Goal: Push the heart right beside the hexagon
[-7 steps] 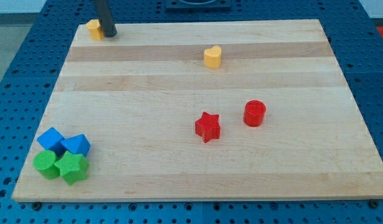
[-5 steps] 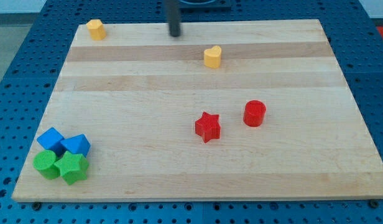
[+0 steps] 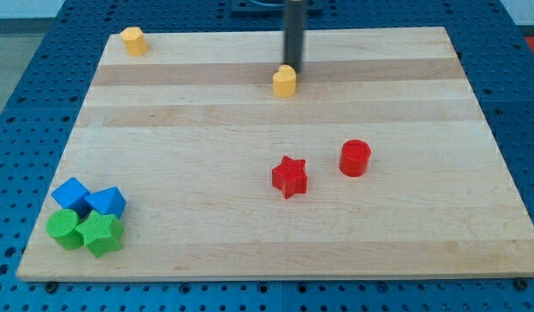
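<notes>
Camera view shows the small yellow heart-shaped block near the top middle of the pale wooden tabletop, touching the lower end of the dark straight rod. My tip sits right against the heart's upper right edge, so the block lies just below and slightly to the view's left of it. This tool is a plain rod with no jaws to part or close; it clamps nothing and only meets the heart by contact at its end.

The small yellow hexagon block stands far to the view's left of my tip, close to the tabletop's top left corner and well apart from the heart.

Below my tip, toward the view's bottom, a red star-shaped block lies about midway down the tabletop, and a red cylinder block stands to the view's right of it, the two near each other but not touching.

Far below and to the view's left of my tip, at the bottom left corner, four blocks crowd together: two blue blocks with angular shapes above, a green cylinder block and a green star-shaped block beneath them, all pressed close.

A blue perforated base surrounds the tabletop.
</notes>
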Action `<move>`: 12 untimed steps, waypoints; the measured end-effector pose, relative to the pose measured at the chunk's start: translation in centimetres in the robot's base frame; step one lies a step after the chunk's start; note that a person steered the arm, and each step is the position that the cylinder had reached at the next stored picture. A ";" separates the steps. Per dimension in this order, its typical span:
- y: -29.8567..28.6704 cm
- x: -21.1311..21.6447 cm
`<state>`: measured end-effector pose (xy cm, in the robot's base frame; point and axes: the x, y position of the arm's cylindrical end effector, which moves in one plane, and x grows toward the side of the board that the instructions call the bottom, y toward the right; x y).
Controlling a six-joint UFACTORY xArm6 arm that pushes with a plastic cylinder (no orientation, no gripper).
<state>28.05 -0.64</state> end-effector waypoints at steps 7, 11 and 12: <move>-8.4 -1.6; -15.2 -4.8; -14.0 -4.2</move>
<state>23.85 -14.61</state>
